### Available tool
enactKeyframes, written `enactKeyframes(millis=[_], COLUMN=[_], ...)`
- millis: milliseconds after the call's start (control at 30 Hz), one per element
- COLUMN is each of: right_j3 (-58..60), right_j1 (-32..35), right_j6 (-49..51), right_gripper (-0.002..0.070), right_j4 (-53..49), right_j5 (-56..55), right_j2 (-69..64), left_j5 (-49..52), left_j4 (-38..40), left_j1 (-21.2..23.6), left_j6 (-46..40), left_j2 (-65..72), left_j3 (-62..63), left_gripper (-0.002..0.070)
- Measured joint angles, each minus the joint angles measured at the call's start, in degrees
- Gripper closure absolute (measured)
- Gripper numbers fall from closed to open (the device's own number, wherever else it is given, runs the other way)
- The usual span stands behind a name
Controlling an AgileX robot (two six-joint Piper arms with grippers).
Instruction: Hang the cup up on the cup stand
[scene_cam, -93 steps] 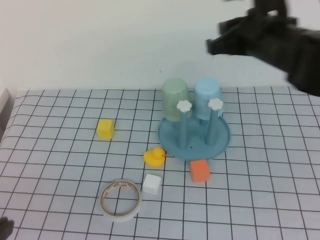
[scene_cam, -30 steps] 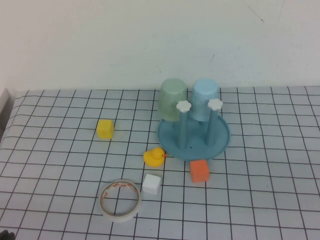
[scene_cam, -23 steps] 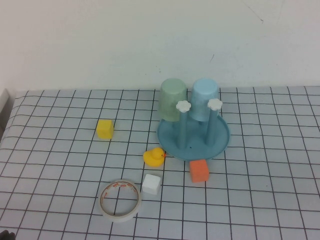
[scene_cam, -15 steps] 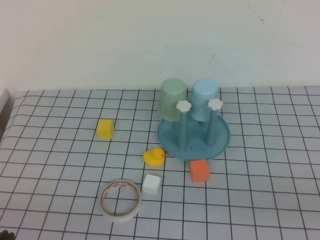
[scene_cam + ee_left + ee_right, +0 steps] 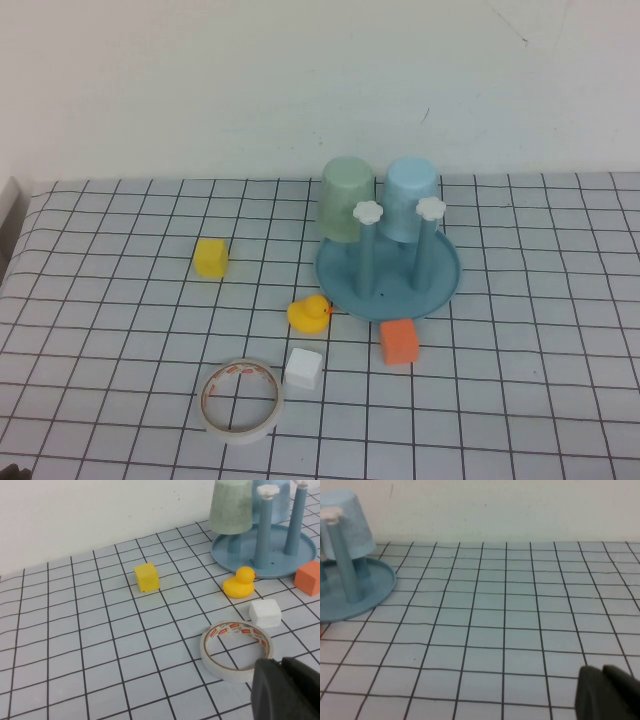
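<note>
Cup (image 5: 413,199) upside down on a rear peg of the cup stand (image 5: 440,283), at about 1 o'clock from the surface's (image 5: 120,310) middle, just beside a pale green cup (image 5: 347,198) at its 9 o'clock. Left gripper (image 5: 286,690) pressed together, empty, high above the table, well apart from the cup. Right gripper (image 5: 607,694) likewise closed and empty, over bare grid at the stand's 3 o'clock side, well apart from it.
</note>
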State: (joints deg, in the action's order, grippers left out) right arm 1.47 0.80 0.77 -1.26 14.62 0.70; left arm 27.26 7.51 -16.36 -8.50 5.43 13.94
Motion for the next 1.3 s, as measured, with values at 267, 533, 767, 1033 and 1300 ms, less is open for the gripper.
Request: enactKeyframes(millis=[267,533,767,1033,1300], right_j3=[-0.02,-0.25,-0.35,-0.35,-0.35], right_j1=[0.00,0.27,1.69,1.69,1.69], right_j6=[0.16,2.56,2.97,2.97,2.97], right_gripper=[0.0678,0.0678,0.0678,0.0678,0.0678], right_j4=[0.00,-3.16,-3.38,-3.42,-3.42], right_j5=[3.16,4.68,4.83,4.83,4.83], right_j2=[0.00,0.00,0.00,0.00,0.00], left_j5=[0.00,0.00,0.00,0.00,0.00], left_j4=[0.00,0.00,0.00,0.00,0.00], left_j1=[0.00,0.00,0.00,0.00,0.00], left_j6=[0.00,0.00,0.00,0.00,0.00], left_j2=[0.00,0.00,0.00,0.00,0.00], left_j3=[0.00,0.00,0.00,0.00,0.00], left_gripper=[0.0676,0.0676,0.0676,0.0676,0.0676])
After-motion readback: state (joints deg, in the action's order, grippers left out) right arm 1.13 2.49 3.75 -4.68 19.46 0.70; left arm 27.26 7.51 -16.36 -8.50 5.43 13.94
